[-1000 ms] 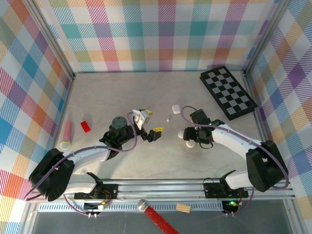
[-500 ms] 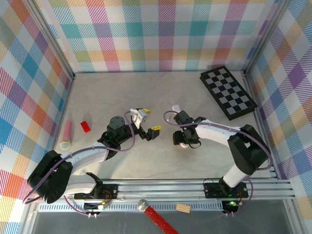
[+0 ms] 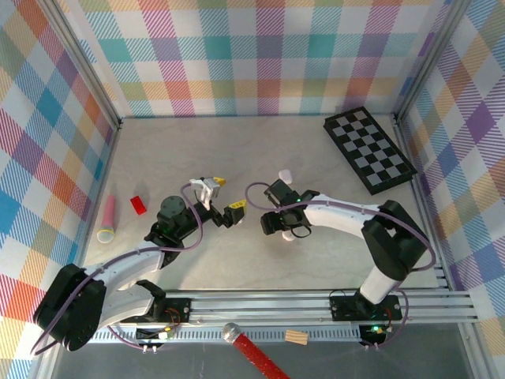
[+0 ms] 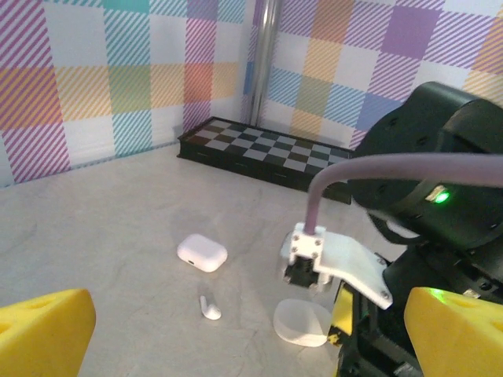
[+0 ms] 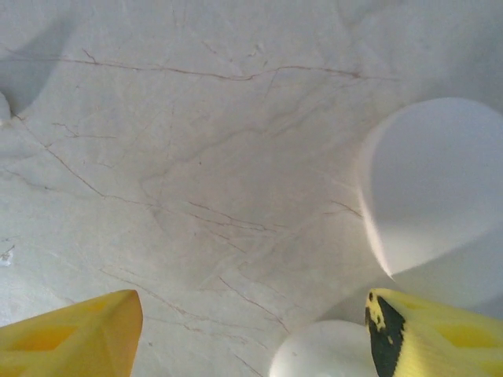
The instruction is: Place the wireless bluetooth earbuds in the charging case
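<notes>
Earbud [image 4: 210, 308] ahead of left gripper [image 4: 248, 314], jaws wide; right gripper [image 5: 253, 306] jaws apart.

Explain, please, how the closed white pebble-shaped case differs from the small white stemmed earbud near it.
The white pebble-shaped case is far bigger and rounded; the small white earbud is slim, with a stem. The case is shut; the earbud lies loose outside it. Both are white, resting apart on the table.

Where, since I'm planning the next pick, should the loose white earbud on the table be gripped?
Probably across its rounded head, coming straight down: the earbud lies flat on the table, clear of the white case, leaving room either side of its narrow width.
</notes>
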`<act>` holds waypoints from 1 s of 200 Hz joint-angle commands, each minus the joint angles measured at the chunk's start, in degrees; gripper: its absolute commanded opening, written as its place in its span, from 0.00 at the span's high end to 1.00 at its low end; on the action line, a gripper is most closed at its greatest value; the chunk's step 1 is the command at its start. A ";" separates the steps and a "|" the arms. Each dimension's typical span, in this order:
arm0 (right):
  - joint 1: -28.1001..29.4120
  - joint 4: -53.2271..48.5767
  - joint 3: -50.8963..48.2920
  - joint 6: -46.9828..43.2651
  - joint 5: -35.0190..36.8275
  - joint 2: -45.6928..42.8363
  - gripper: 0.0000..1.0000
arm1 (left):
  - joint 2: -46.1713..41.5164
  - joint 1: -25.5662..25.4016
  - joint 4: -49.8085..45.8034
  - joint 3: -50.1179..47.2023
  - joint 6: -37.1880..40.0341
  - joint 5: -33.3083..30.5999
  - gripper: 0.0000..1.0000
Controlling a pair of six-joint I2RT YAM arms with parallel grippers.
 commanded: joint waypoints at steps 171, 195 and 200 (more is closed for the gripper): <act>-0.04 -5.97 -3.20 -9.62 -3.64 0.73 0.33 | 2.59 0.78 1.92 0.43 -1.90 1.74 0.00; -0.01 -6.82 -1.99 -9.72 -2.89 2.36 0.40 | 2.82 0.78 1.88 0.69 -1.89 2.46 0.00; 0.05 -7.09 -1.66 -9.72 -2.74 2.73 0.41 | 2.63 0.78 1.92 0.76 -1.92 2.47 0.00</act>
